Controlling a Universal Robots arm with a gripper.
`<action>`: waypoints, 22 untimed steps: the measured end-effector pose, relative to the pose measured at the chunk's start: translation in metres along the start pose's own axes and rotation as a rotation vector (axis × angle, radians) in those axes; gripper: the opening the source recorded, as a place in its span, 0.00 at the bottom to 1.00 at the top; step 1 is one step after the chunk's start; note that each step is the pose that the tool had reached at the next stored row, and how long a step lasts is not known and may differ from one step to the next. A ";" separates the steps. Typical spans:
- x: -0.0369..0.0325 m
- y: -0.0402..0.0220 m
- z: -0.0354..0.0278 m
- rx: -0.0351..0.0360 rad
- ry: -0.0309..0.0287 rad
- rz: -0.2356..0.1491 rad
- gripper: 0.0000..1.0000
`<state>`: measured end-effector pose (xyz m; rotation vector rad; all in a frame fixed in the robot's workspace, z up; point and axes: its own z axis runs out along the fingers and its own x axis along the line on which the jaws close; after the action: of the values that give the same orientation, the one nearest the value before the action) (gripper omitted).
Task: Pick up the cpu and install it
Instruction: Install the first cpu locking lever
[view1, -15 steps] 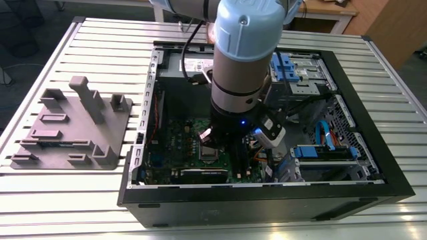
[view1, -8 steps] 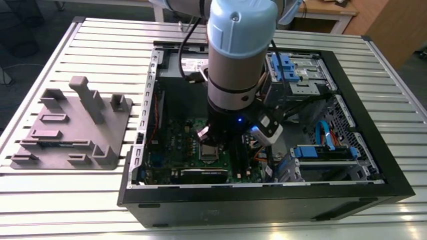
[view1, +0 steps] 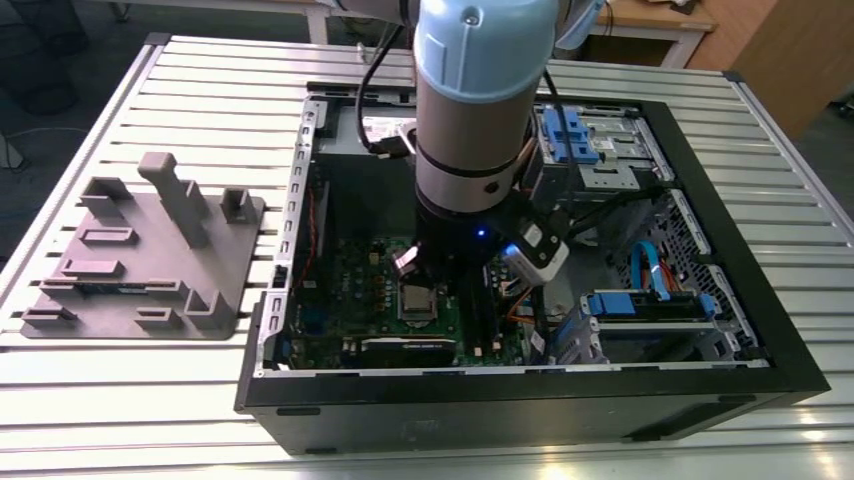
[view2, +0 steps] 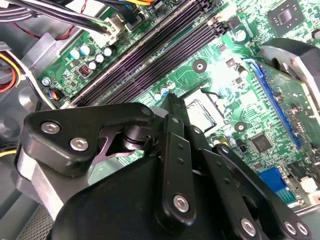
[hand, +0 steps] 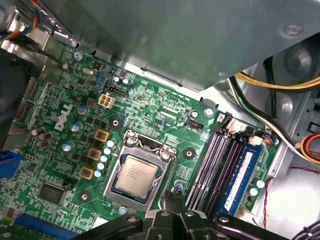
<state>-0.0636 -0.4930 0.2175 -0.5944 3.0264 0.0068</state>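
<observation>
We see the cpu (hand: 133, 176) already seated in its socket frame (hand: 139, 172) on the motherboard (hand: 165, 107), our gripper (hand: 171, 196) pressed together and empty just off its 3 o'clock corner, where any sideways drift could scrape the chip.

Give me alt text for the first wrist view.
A small square silver-grey cpu sits in the silver metal socket frame on a green motherboard. The black gripper is beside the socket, next to dark memory slots.
</observation>
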 end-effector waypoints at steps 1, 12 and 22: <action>-0.0001 0.0002 -0.0005 0.0002 -0.0001 0.000 0.11; -0.0009 0.0017 -0.0042 0.0005 -0.0005 0.000 0.11; -0.0016 0.0020 -0.0145 0.0005 -0.0004 0.000 0.11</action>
<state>-0.0636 -0.4908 0.2321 -0.5942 3.0259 0.0061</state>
